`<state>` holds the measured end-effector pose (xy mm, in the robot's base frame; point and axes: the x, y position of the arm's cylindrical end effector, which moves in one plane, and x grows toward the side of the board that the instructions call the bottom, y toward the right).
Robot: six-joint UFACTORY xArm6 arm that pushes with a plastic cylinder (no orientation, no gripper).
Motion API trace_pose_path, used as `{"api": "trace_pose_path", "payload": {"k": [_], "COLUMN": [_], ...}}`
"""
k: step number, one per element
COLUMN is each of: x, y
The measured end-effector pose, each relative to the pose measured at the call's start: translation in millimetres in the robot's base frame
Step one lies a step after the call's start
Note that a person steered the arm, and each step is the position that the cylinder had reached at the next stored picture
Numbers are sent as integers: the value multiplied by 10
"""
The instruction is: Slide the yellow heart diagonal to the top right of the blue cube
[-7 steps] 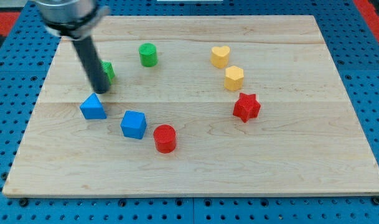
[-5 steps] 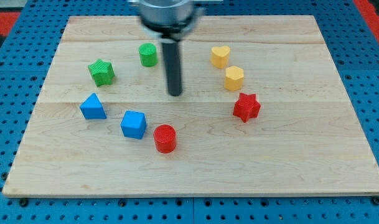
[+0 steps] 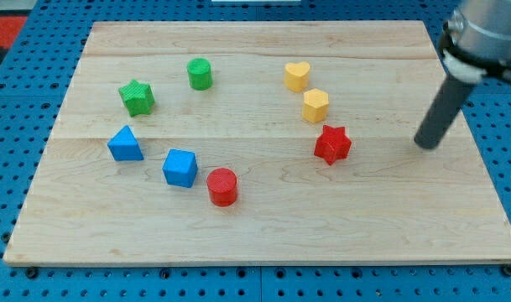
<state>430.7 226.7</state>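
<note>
The yellow heart [image 3: 297,75] lies in the upper right part of the wooden board [image 3: 263,226]. The blue cube [image 3: 180,168] lies at lower left of centre, far from the heart. My tip [image 3: 425,145] is near the board's right edge, well to the right of the red star [image 3: 332,144] and to the lower right of the yellow heart. It touches no block.
A yellow hexagon block [image 3: 315,106] sits just below the heart. A red cylinder [image 3: 223,186] lies right of the blue cube, a blue triangle block [image 3: 125,144] to its left. A green star [image 3: 138,97] and a green cylinder [image 3: 200,74] lie at upper left.
My tip has swept from the board's left, by the green star, across the middle to the right edge. No block has moved.
</note>
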Motion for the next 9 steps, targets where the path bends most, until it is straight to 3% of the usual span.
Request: {"api": "trace_pose_path", "payload": {"k": [1,2,4,5,6,7,8,9], "x": [-606,-876,-1230,-1230,-1232,-1079,-829,-699], "y": [-536,-1239,-1325,-1720,-1582,-913,-1043,-666]}}
